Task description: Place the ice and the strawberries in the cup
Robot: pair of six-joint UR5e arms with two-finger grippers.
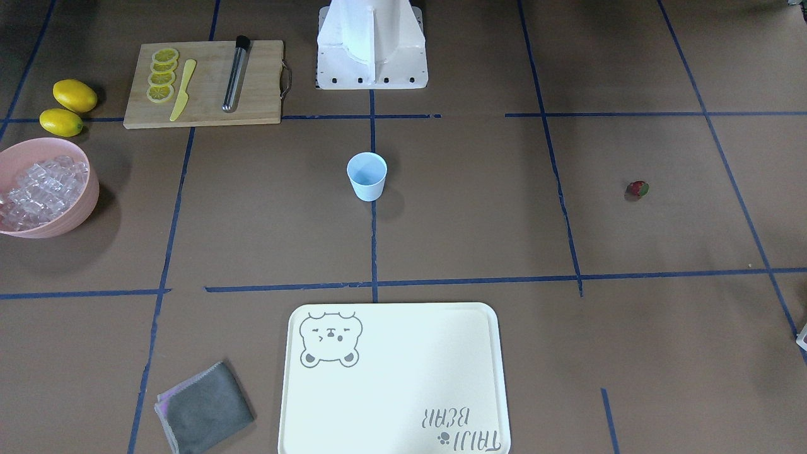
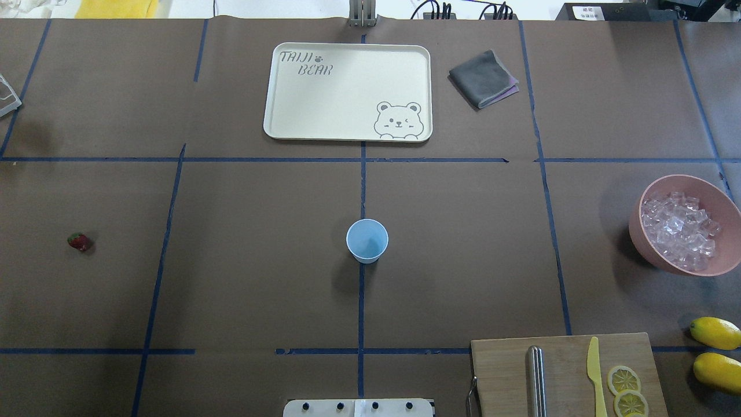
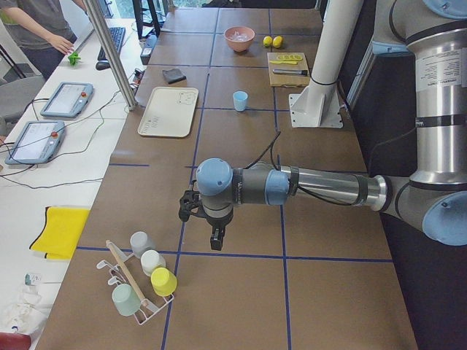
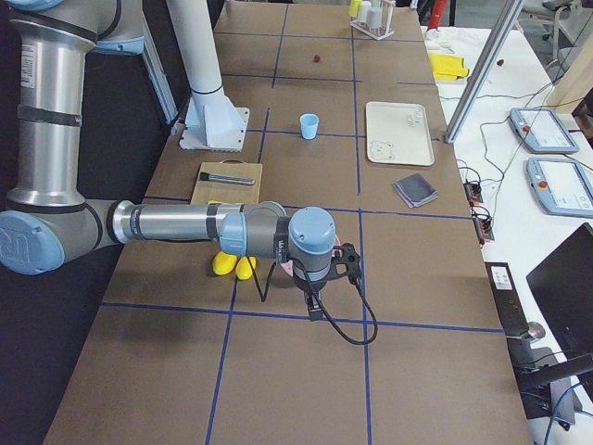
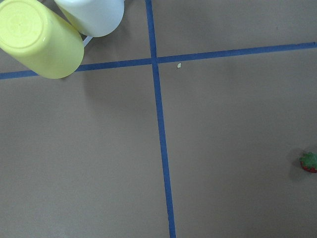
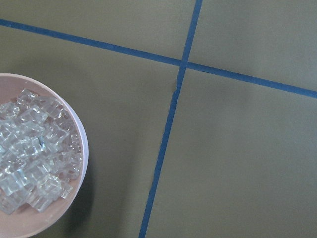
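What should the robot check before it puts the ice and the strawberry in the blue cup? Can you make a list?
1. Cup upright, mouth up, nothing seen inside: ok.
2. Ice piled in the pink bowl, uncovered: ok.
3. Strawberry lying by itself, nothing on it: ok.
4. Left gripper open: cannot tell.
5. Right gripper open: cannot tell.
6. Left gripper lined up over the strawberry: not ok; the berry sits at the edge of the left wrist view.

We list: cup [image 2: 367, 240], open surface [image 2: 260, 260] on every side, mouth unobstructed; strawberry [image 2: 79, 241], alone, well apart; pink bowl [image 2: 641, 240], with lemons [image 2: 715, 333] and cutting board [image 2: 509, 370] near on the robot's side.
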